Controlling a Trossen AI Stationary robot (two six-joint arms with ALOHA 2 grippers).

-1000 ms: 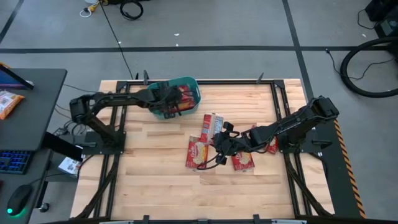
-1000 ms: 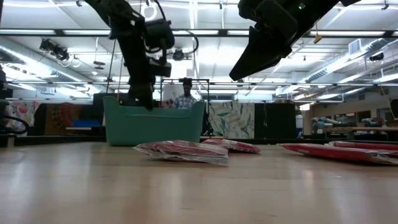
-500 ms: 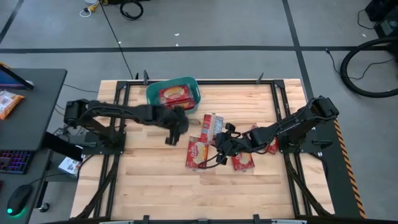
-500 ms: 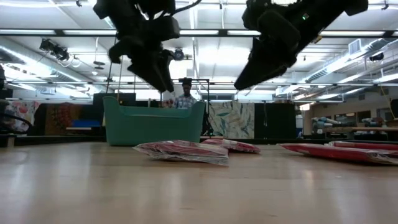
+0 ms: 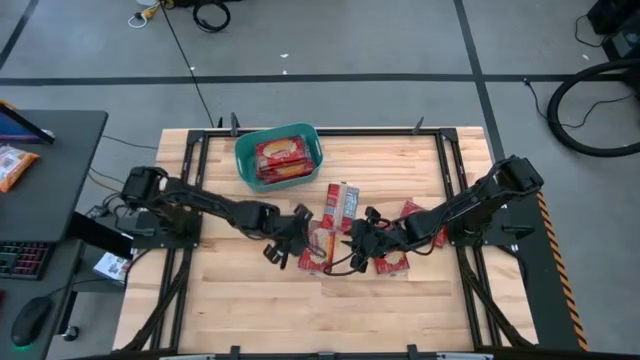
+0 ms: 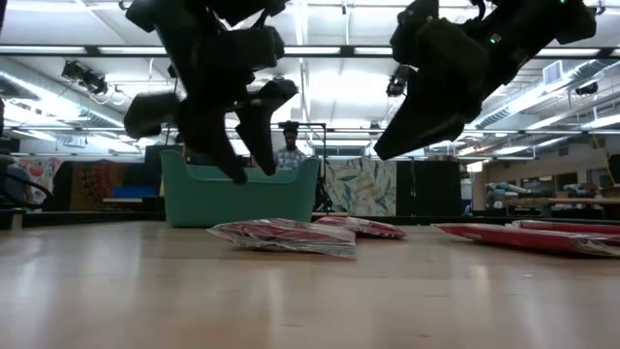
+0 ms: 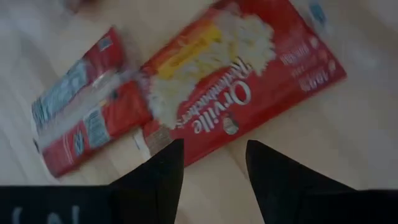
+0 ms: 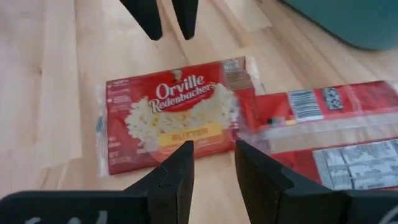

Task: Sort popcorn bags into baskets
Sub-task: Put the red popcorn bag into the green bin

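Note:
The teal basket (image 5: 243, 152) stands near the table's far edge with red popcorn bags (image 5: 282, 156) lying flat in it. Several more bags lie flat mid-table: one face-up (image 5: 318, 248), one (image 5: 342, 199) beyond it, others (image 5: 391, 262) (image 5: 421, 213) to the right. My left gripper (image 5: 300, 222) (image 7: 211, 165) hangs open above the face-up bag (image 7: 242, 93), well clear of the table in the low view (image 6: 247, 155). My right gripper (image 5: 354, 240) (image 8: 214, 163) is open too, hovering at the same bag (image 8: 174, 115) from its right.
Dark frame rails run along the table's left and right sides. Bare wood lies toward the near edge. A desk with a keyboard, mouse and an orange snack bag (image 5: 14, 166) stands off the table's left. A person (image 6: 288, 155) stands in the room beyond the basket.
My left gripper has left the basket, swung toward the near edge and the right, and now hangs over the mid-table bags. The basket's bags, covered by the gripper before, now show. My right gripper has edged slightly toward the near edge.

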